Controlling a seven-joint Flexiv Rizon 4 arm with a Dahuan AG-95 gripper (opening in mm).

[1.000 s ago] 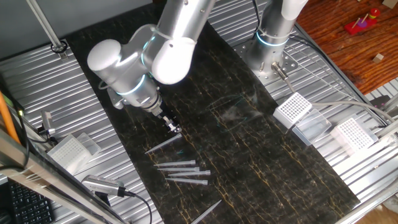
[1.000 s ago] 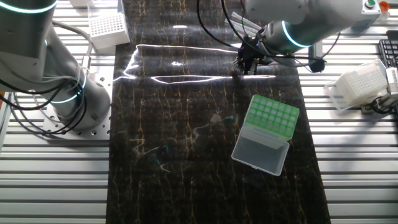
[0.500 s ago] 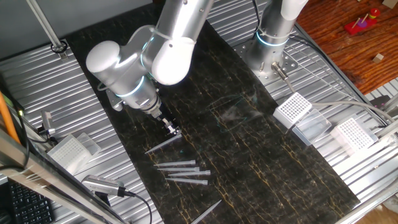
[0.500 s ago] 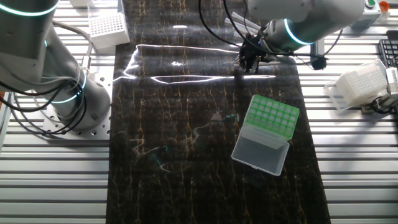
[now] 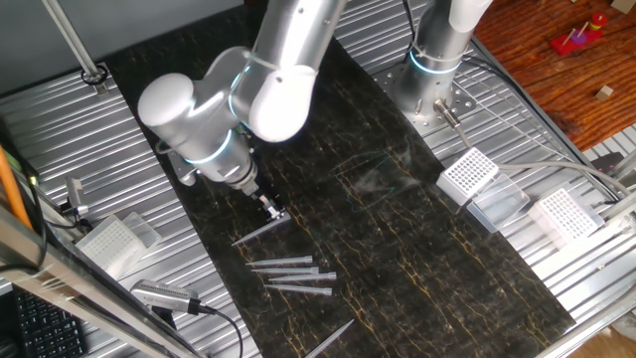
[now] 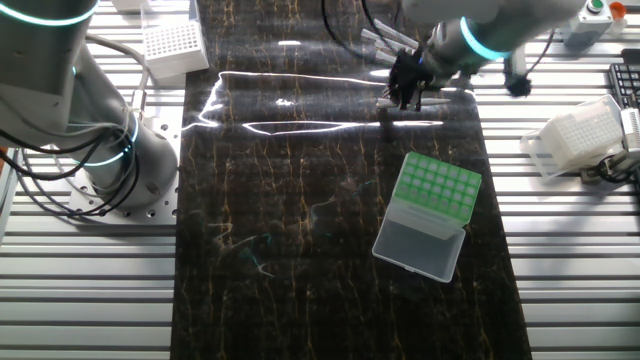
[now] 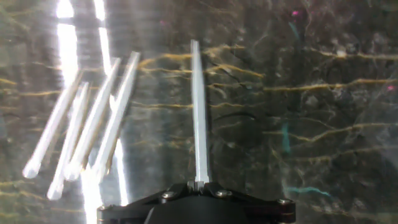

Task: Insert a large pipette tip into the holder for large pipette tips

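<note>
My jaws (image 5: 275, 208) stand low over the dark marbled tabletop (image 5: 427, 259), at the wide end of one large pipette tip (image 7: 198, 118). In the hand view that tip runs straight out from between my fingers, its wide end meeting the black finger housing at the bottom edge. The jaws appear closed on it, but the contact itself is hidden, so I cannot tell for certain that the grip is made. The tip looks to lie flat on the tabletop; I judge it not yet lifted.

Four spare tips (image 7: 87, 124) lie fanned just beside it, apart from it.

The holder for large pipette tips (image 6: 428, 213) sits well apart from my jaws, lid open, green rack facing up. No tip is seen standing in it.

Assessment: the task is at the pick-up step. Lifting, carrying across, turning point-down and insertion all remain.
</note>
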